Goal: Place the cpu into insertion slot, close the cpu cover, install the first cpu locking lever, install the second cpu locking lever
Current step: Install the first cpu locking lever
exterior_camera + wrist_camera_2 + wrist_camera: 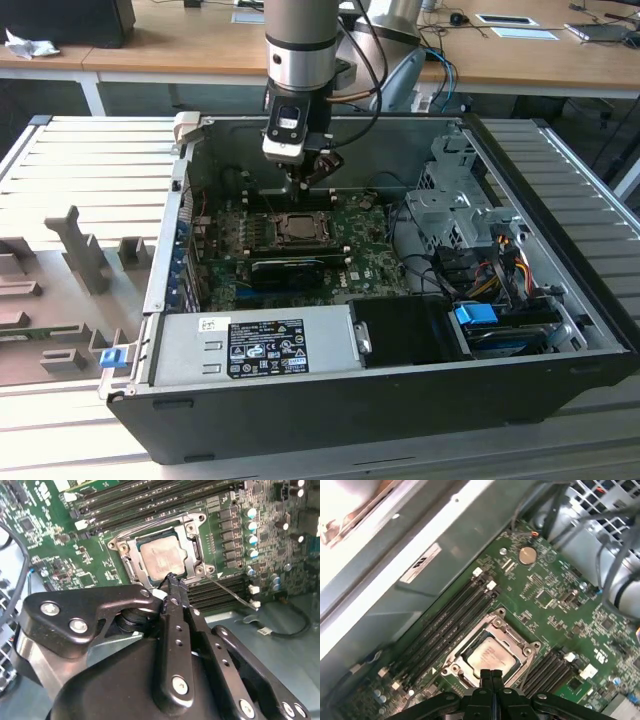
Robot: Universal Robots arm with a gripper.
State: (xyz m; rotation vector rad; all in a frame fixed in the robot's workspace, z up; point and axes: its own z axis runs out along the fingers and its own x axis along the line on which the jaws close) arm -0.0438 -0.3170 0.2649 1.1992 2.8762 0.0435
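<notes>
So the first two steps look done to me: the cpu sits flat in the slot, right under the fingertips and a touch ahead of them. The cover looks folded down around it, with the chip's pale face showing through the window. The gripper hangs close over one edge of the socket with its fingers pressed together and nothing between them, so it's carrying nothing. The levers are what's left, I'd say. In the second wrist view one thin wire lever pokes out loose to the side of the fingers, angled off across the board and not tucked in. I can't tell whether the other lever is latched.
</notes>
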